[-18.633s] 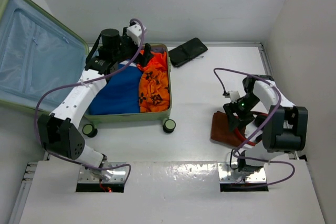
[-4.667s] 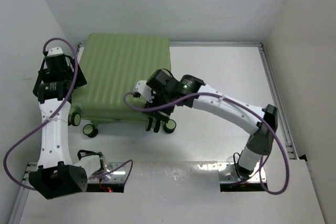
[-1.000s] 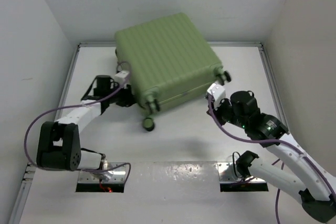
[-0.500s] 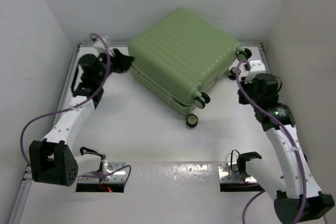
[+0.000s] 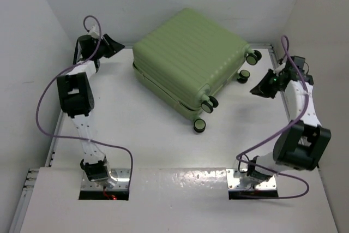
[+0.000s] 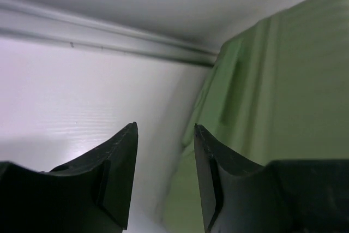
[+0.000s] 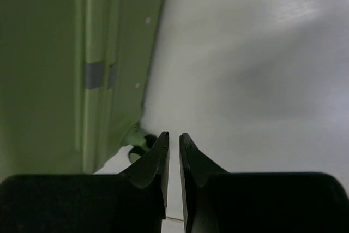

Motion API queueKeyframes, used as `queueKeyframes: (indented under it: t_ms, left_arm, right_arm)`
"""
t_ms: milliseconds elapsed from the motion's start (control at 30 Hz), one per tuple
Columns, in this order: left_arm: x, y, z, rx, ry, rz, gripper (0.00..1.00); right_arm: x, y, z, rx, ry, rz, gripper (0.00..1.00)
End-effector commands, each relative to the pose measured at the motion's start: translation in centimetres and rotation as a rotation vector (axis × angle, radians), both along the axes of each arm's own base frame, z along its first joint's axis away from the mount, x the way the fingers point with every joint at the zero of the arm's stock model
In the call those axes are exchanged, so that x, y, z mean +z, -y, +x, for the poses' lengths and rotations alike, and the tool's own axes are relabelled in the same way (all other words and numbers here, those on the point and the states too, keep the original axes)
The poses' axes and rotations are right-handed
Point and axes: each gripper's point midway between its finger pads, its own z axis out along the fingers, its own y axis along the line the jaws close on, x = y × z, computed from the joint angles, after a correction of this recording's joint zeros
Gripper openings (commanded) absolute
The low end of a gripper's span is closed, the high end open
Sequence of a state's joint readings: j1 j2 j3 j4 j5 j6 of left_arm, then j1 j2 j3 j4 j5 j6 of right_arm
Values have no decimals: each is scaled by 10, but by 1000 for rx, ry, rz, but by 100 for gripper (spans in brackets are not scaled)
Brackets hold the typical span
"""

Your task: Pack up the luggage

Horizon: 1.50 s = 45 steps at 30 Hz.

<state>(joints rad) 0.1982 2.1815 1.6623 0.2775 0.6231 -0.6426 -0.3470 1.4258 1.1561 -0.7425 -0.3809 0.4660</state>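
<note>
Top external view: at the far left corner of the table (image 5: 142, 135), the left gripper (image 5: 115, 45) points toward the luggage (image 5: 191, 53) with its jaws apart, holding nothing. The left wrist view shows bare table in the gap and the green shell just beyond the right-hand finger. The luggage lies closed and flat at the far middle of the table, turned diagonally, ribbed side up, with its caster wheels (image 5: 207, 103) facing near right. Right of it and clear of the shell, the right gripper (image 5: 257, 88) has its fingers (image 7: 150, 167) drawn almost together with only a slit between them, gripping nothing.
</note>
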Motion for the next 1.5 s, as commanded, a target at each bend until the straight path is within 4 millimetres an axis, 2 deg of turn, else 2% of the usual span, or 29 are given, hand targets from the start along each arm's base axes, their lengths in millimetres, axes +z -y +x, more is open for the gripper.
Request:
queueKeyframes:
  t_ms: [0, 33, 100, 167, 200, 333, 367, 400, 433, 467, 533, 567, 600, 667, 700, 733, 767, 800, 833, 900, 1000, 1033, 1100, 1133, 1200, 1300, 1333, 1433, 1467]
  left_arm:
    - [23, 26, 14, -182, 84, -62, 48]
    - [2, 34, 26, -232, 85, -68, 48]
    - [-22, 44, 36, -269, 61, -95, 48]
    - [-27, 62, 46, -327, 90, -125, 48]
    - [-56, 76, 45, -372, 51, -160, 48]
    - [-64, 122, 16, -541, 39, -203, 48]
    - [-87, 138, -6, -577, -6, -207, 48]
    - [-88, 145, -19, -600, -8, -190, 48]
    - [-65, 151, -30, -618, 28, -154, 48]
    - [-90, 156, -50, -637, -28, -127, 48]
    - [-96, 164, -74, -682, -65, -115, 48]
    - [-85, 164, -82, -687, -51, -99, 48]
    - [-103, 168, -105, -701, -101, -97, 48]
    - [-108, 171, -127, -717, -138, -90, 48]
    - [-107, 172, -144, -728, -153, -94, 48]
    - [-107, 176, -154, -741, -157, -89, 48]
    - [-107, 177, -166, -754, -175, -99, 48]
    - [-104, 180, -185, -771, -179, -86, 48]
    - [-103, 186, -198, -795, -184, -76, 48]
    - [-110, 200, -233, -850, -211, -59, 48]
    - [-95, 214, -257, -872, -164, -34, 48]
    - [-105, 219, -278, -856, -236, -68, 48]
    - [-90, 218, -283, -824, -173, -74, 48]
    - [-101, 212, -292, -763, -239, -100, 48]
    - [-92, 197, -288, -685, -220, -97, 48]
    - [-90, 143, -254, -428, -240, -62, 50]
    - [-80, 112, -235, -308, -229, -43, 50]
    - [-57, 65, -214, -131, -214, -40, 51]
    - [-36, 53, -203, -74, -166, -13, 53]
  right_arm:
    - [38, -33, 33, 124, 115, 140, 12]
    - [19, -34, 40, 122, 54, 170, 11]
    - [6, -35, 54, 113, 57, 170, 10]
    - [-20, -38, 55, 104, 3, 163, 10]
    - [-26, -38, 56, 96, -8, 166, 10]
    - [-50, -33, 71, 41, -47, 156, 10]
    - [-63, -28, 79, 20, -71, 152, 10]
    - [-70, -21, 83, -3, -85, 125, 10]
    - [-84, -20, 86, -5, -108, 129, 10]
    - [-88, -18, 98, -9, -107, 128, 10]
    - [-107, -26, 106, -2, -148, 142, 10]
    - [-97, -27, 127, -7, -105, 148, 10]
    - [-120, -34, 131, -3, -151, 168, 10]
    - [-104, -53, 164, 20, -84, 189, 10]
    - [-126, -59, 166, 16, -129, 208, 10]
    - [-111, -69, 188, 43, -66, 219, 11]
    - [-109, -81, 193, 63, -61, 234, 11]
    - [-126, -86, 195, 67, -86, 239, 12]
    - [-112, -94, 206, 98, -44, 264, 12]
    - [-117, -116, 213, 141, -35, 282, 15]
    - [-114, -165, 213, 256, -13, 325, 18]
    - [-116, -172, 216, 267, -16, 340, 18]
    - [-108, -207, 213, 343, 3, 378, 21]
    - [-109, -222, 211, 362, -3, 390, 21]
    - [-106, -241, 206, 382, -15, 409, 22]
    - [-105, -252, 193, 391, -41, 416, 25]
    - [-107, -253, 185, 392, -59, 417, 26]
    - [-112, -245, 176, 378, -88, 395, 31]
    - [-107, -244, 175, 382, -80, 383, 33]
